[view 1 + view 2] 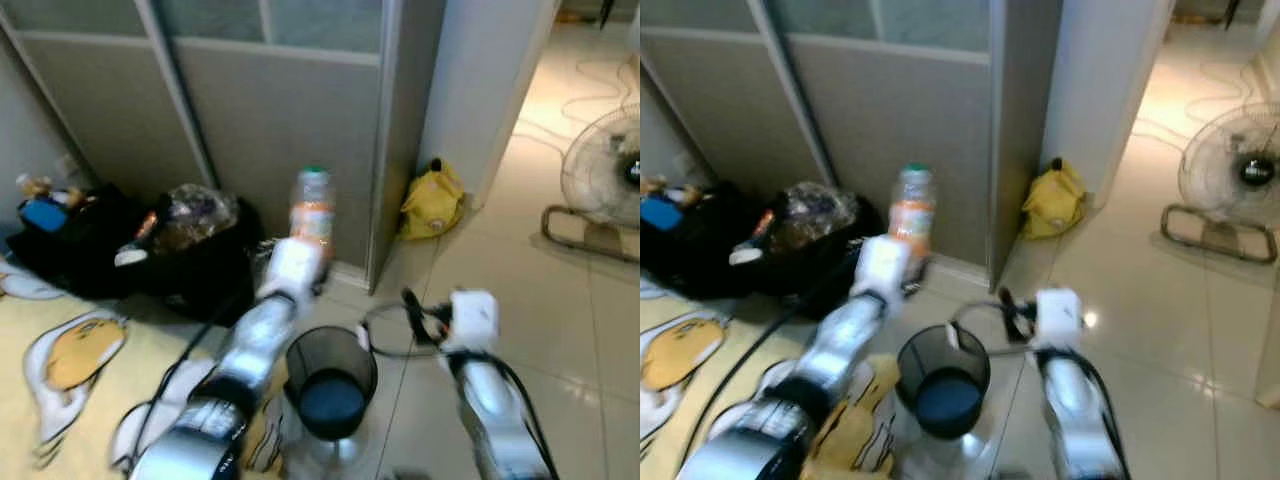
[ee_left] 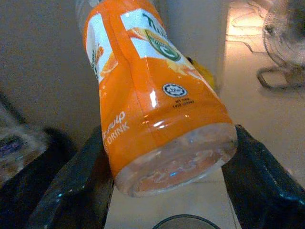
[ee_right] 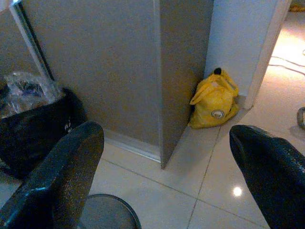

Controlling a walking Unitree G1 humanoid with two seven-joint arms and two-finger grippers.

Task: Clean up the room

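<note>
left gripper [image 1: 300, 262]: raised ahead of the robot, clamped on an orange drink bottle [image 1: 312, 207], green cap up, long axis near upright.
right gripper [image 1: 412, 312]: well above the floor tiles [image 1: 560, 330], nothing between the fingers.
head views, target: black mesh wastebasket [image 1: 331, 381] stands on the tiles between the two arms, mouth up. Bottle sits beyond and above its far rim, so I judge the next move is to pull back and lower; the left arm has it, and the right is no nearer to anything useful.
head views, room: grey sliding door panel [image 1: 270, 120] and its post just behind the bottle; black bag [image 1: 130, 255] of clutter to the left; yellow bag [image 1: 432, 200] at the post's foot; floor fan [image 1: 605, 180] well apart on the right. Open tile on the right side.
left wrist view: black fingers [image 2: 71, 191] flank the bottle's clear base [image 2: 176, 164]; label reads "DRINK"; basket rim just past the base.
right wrist view: fingers [image 3: 62, 176] spread wide, empty; yellow bag straight ahead; basket rim near.
</note>
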